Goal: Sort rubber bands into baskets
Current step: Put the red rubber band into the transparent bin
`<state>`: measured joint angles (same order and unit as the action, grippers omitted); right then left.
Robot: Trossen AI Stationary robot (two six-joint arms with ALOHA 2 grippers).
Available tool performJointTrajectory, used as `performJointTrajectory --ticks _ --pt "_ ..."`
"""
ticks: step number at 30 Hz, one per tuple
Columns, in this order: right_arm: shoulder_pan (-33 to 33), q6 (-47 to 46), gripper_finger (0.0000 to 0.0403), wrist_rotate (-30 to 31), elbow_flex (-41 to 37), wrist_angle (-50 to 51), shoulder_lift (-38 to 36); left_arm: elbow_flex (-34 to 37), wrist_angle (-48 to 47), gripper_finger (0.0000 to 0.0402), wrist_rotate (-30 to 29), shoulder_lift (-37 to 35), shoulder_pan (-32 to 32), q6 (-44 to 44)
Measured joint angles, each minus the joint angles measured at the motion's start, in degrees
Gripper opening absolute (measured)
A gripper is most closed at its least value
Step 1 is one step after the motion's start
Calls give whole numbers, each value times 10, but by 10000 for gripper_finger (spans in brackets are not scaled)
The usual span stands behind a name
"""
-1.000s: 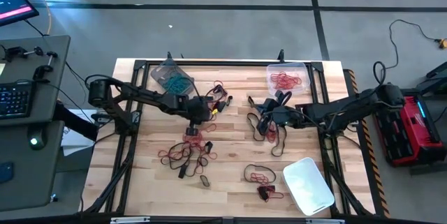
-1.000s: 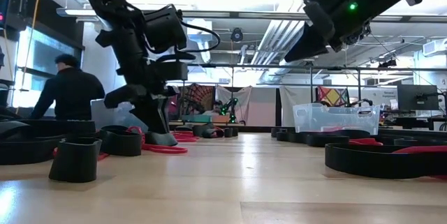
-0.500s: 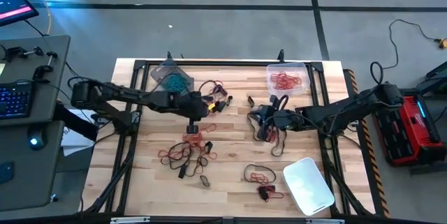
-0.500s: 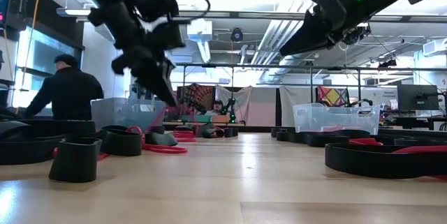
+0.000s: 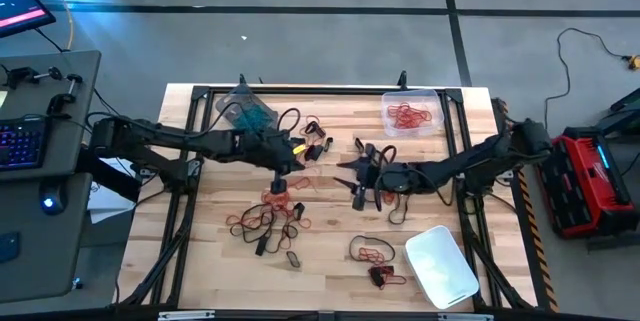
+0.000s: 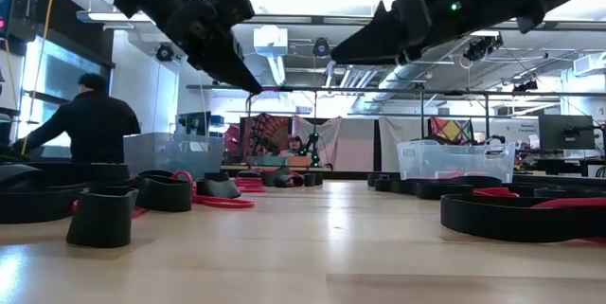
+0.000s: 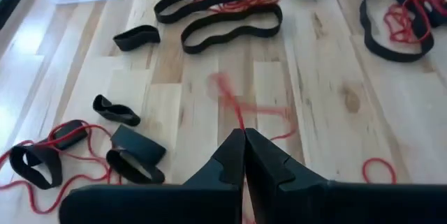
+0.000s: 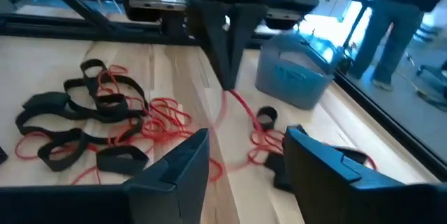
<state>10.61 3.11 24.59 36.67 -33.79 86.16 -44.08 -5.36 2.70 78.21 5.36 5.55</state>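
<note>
Your left claw [image 7: 244, 144] is pinched shut on a red band [image 7: 234, 109] above mid-tabletop [image 5: 330, 271]. Your right claw [image 8: 244, 158] gapes empty nearby. Two far baskets [image 5: 245, 111] [image 5: 410, 113] hold teal and red bands; the near basket [image 5: 440, 266] looks empty. Many bands [image 5: 265, 221] remain loose.

Rubber bands [image 5: 268, 219] red and black. Worktop [image 5: 330, 236] pale wood, striped planks. Far-left basket [image 5: 246, 111] grey-tinted, teal bands inside. Far-right basket [image 5: 410, 113] clear, red bands inside. Near basket [image 5: 441, 266] whitish.
</note>
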Motion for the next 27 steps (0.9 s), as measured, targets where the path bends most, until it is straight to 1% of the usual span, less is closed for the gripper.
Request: performJointTrajectory --ticks 2,8,12,16,22,25,27 --pt "0 11 164 -1 3 -19 17 0 8 0 0 0 -4 -8" --pt "-1 49 144 8 43 -21 61 0 56 0 0 0 -11 -28" --pt "-4 51 138 9 77 -18 84 0 69 0 2 -1 -11 -40" --pt "-12 39 138 17 109 27 93 0 79 0 2 -1 -18 -44" --pt "-24 32 135 14 144 105 93 0 97 0 3 -1 -29 -40" --pt "-27 29 117 13 158 139 93 0 100 0 3 -1 -29 -40" --pt "-27 27 91 14 167 158 93 0 101 0 3 -1 -30 -40"
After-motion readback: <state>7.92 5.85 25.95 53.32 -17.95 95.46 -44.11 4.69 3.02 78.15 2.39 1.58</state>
